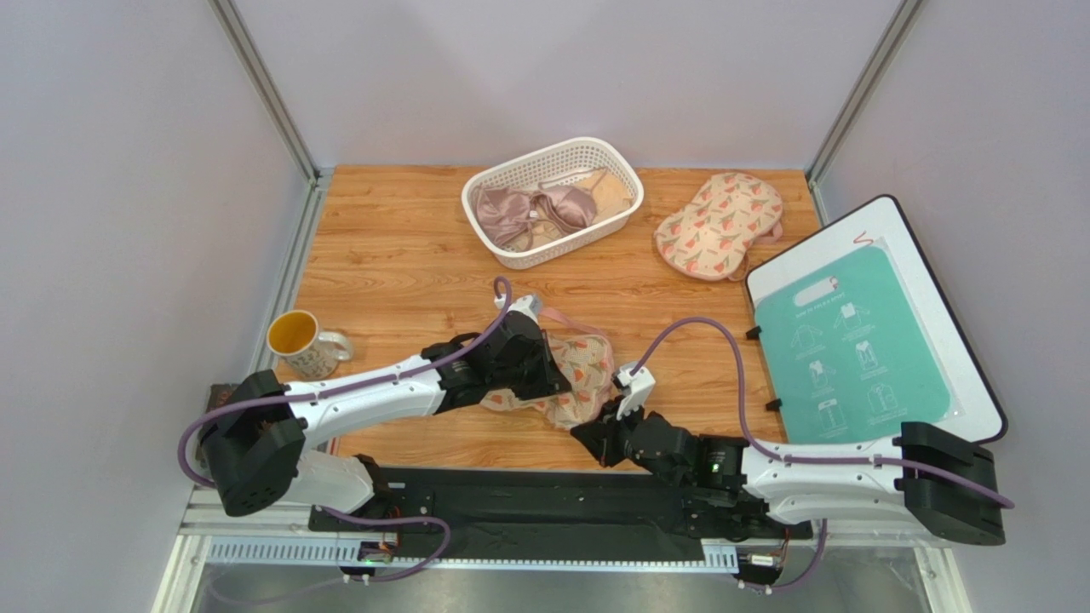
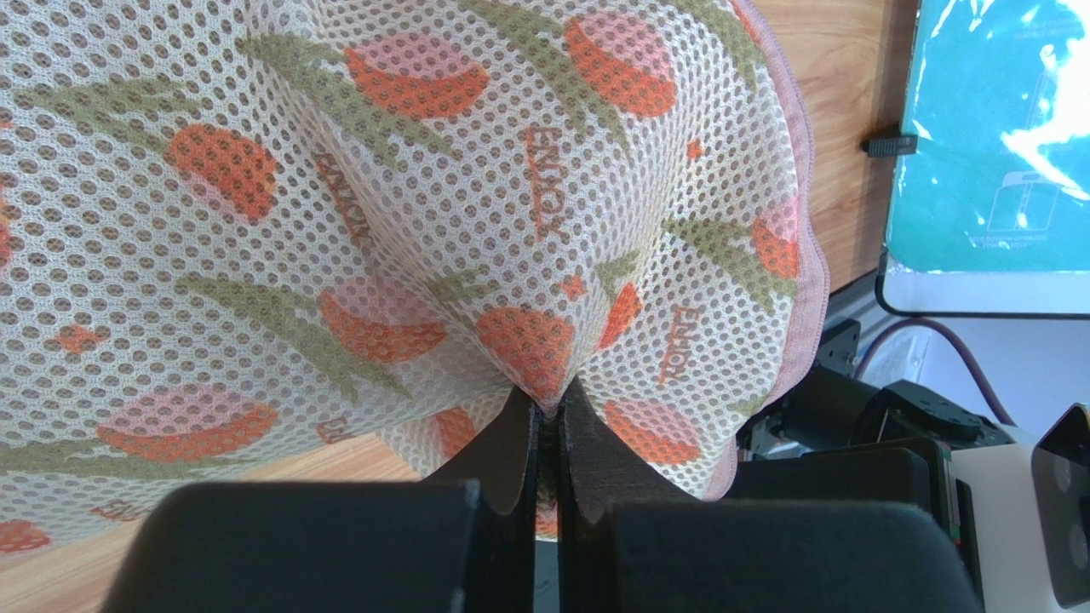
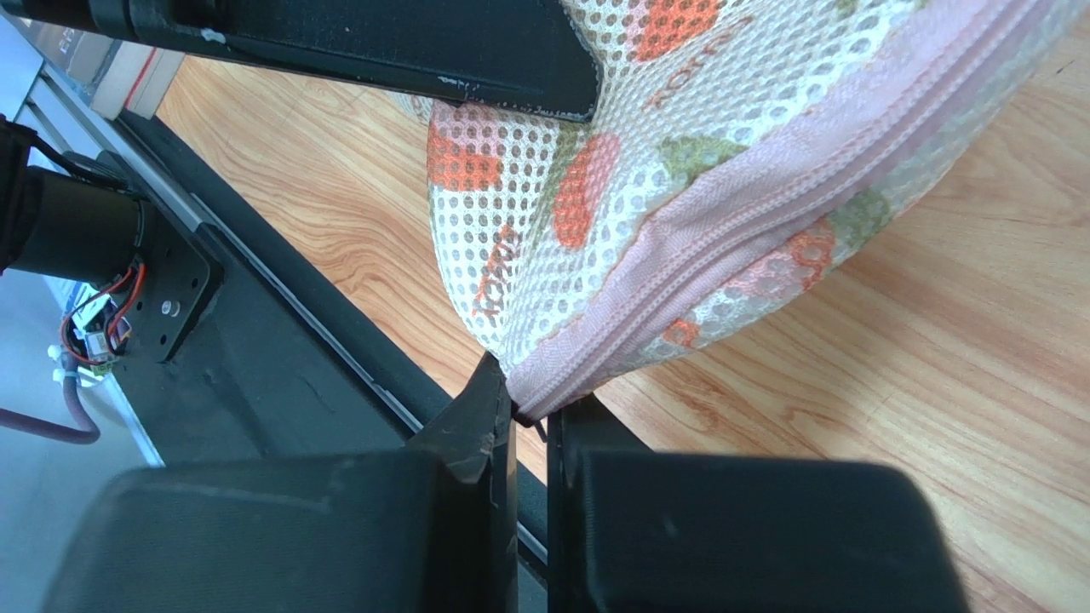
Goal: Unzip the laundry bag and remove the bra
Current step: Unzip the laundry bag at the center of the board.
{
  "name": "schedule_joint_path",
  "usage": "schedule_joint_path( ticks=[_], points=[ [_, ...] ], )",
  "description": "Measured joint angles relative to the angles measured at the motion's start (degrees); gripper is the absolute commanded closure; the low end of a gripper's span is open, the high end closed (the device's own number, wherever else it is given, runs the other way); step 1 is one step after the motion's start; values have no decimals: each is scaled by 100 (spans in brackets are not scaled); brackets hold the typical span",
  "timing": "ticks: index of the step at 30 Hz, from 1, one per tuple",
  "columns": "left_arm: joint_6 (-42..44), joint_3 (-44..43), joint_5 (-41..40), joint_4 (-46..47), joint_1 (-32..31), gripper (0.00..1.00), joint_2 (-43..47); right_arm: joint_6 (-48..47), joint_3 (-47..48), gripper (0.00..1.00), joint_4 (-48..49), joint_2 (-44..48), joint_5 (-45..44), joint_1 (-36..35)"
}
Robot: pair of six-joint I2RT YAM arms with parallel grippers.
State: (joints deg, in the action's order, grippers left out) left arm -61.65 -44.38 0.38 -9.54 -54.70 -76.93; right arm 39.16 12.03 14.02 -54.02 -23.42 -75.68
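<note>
Item: laundry bag [image 1: 578, 377], flat beige mesh pouch printed with pink-red flowers and green leaves, pink zip edging [image 3: 768, 192] around its border.
Location: on the desk [image 1: 384, 268], near the front edge, between the two arms.
Condition: mesh gathered into a puckered fold where it is pinched; the rest spreads loosely. Zip edging appears closed along the stretch that shows.
Contents: cannot be told from these views.
Left end effector [image 2: 548, 415]: fingers pressed together on a pinch of the bag's mesh, the fabric drawn into a point between them.
Right end effector [image 3: 527, 409]: fingers closed on the near tip of the pink zip edging, at the bag's edge facing the arm bases. Whether the zip pull itself sits in the grip cannot be told.
Second printed bag [image 1: 717, 227]: same print, lying at the far right of the desk, well apart from the arms.
Basket [image 1: 569, 239]: white, perforated, at the far middle of the desk; holds a shiny mauve-pink bra [image 1: 531, 211] and a pale beige garment [image 1: 612, 192].
Mug [image 1: 301, 342]: pale outside, yellow inside, at the left edge beside the left arm.
Board [image 1: 870, 332]: white with a teal printed sheet, at the right edge.
</note>
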Motion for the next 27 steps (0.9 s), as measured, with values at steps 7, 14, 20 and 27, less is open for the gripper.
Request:
schedule_joint_path(
  ticks=[7,14,20,27],
  points=[
    [83,63,-68,28,-9,100,11,116,0,94,-103,24,59,0],
    [431,85,-85,109,-42,100,11,234,0,84,-280,232,146,2],
    [612,205,-33,313,-46,100,11,271,0,77,-415,337,153,0],
    [796,214,-48,339,-33,100,22,284,0,74,-481,348,177,0]
  ],
)
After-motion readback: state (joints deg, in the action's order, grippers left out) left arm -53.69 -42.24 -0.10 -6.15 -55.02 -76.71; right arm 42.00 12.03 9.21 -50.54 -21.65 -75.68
